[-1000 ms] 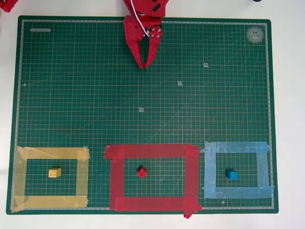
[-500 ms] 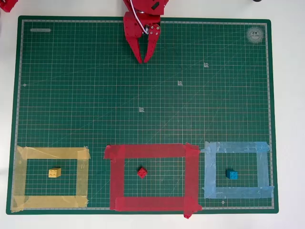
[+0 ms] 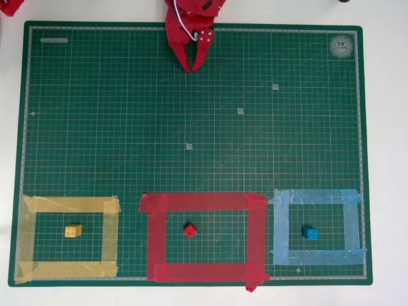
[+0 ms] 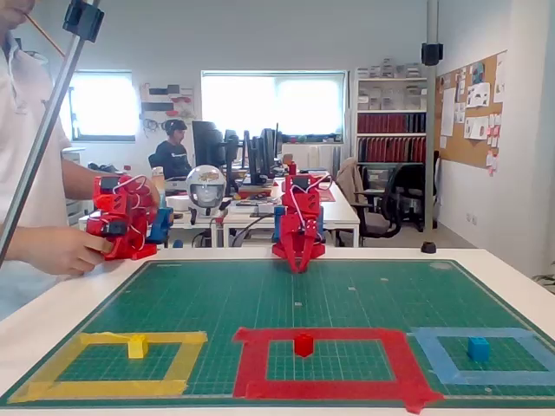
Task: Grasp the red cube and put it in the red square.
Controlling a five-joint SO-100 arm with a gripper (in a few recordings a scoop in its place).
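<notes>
Three cubes each lie inside a tape frame of their own colour, so your task looks already done. The red cube (image 3: 190,230) sits near the middle of the red square (image 3: 203,203), clear of the tape on every side; the fixed view agrees (image 4: 303,344). The yellow cube (image 3: 72,231) and the blue cube (image 3: 310,233) rest in their own frames, well apart from it.

Your gripper (image 3: 190,67) hangs at the far edge of the mat (image 3: 95,115), far from all cubes. Its fingers meet at the tips and hold nothing. I think this is a parked pose, chosen so the arm does not block the frames. You have no reason to reach again.
</notes>
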